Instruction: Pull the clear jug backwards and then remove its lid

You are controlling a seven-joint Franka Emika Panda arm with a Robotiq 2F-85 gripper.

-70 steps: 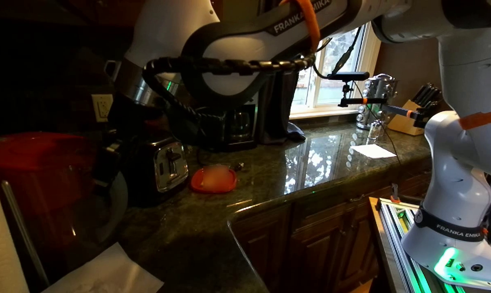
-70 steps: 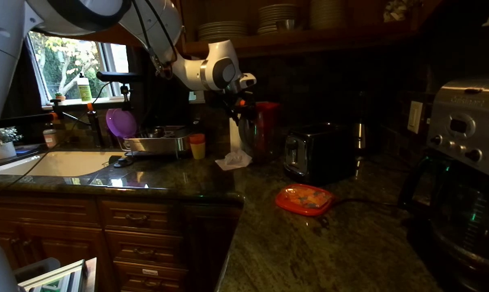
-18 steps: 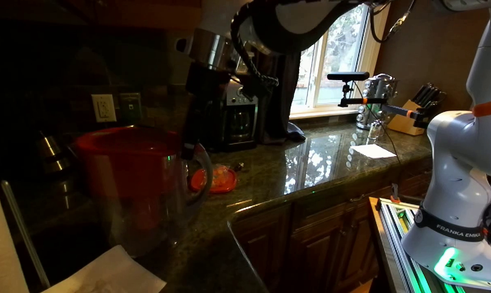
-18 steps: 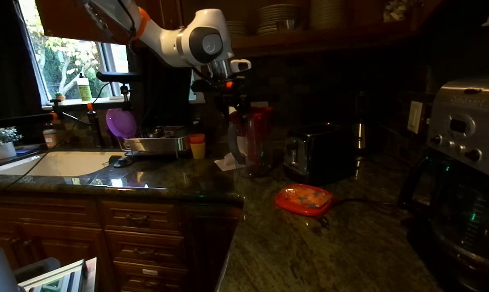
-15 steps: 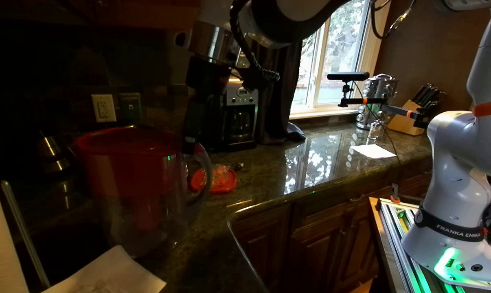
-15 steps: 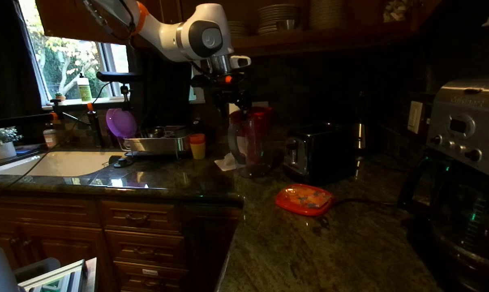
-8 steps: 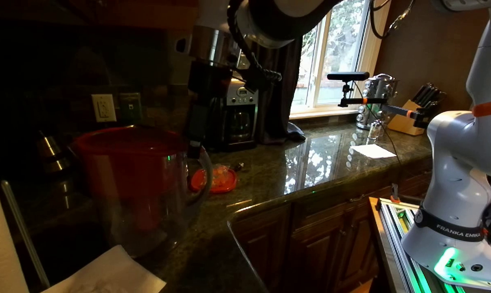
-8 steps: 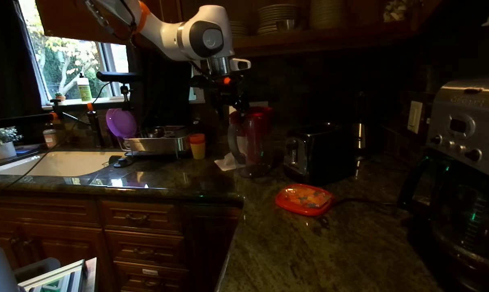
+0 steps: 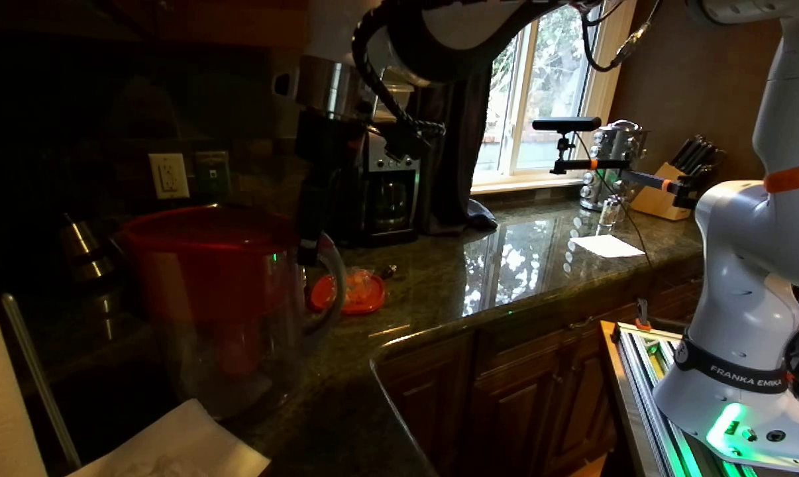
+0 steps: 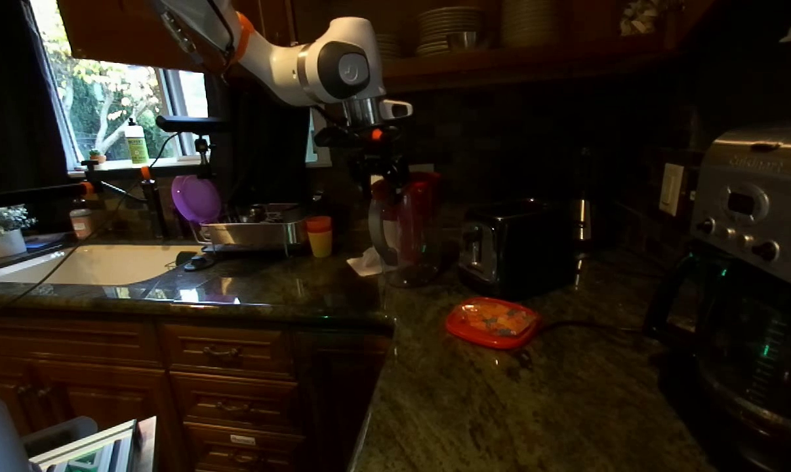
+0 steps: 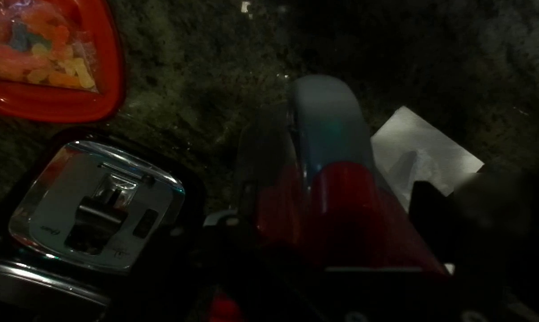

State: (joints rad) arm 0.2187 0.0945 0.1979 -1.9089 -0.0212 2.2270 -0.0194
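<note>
In an exterior view, the large transparent plastic jug [image 9: 224,324] now stands nearer the frame's centre than earlier, so the pull appears done; its low-domed red plastic lid [image 9: 207,226] is on. The black gripper [image 11: 336,187], fingers apart, flanks the grey curved handle [image 11: 332,125]. Legible: "FRANKA EMIKA", white robot base [image 9: 737,387]; apparently "Cuisinart", black-and-steel coffee maker [image 10: 763,185].

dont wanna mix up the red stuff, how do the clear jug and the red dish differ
The clear jug stands tall; the red dish is low and shallow. The jug has a side handle, while the dish shows none. The jug's lower part is see-through, whereas the dish looks opaque red and holds a packet of colorful pieces. Both have red on them and rest on the counter.
</note>
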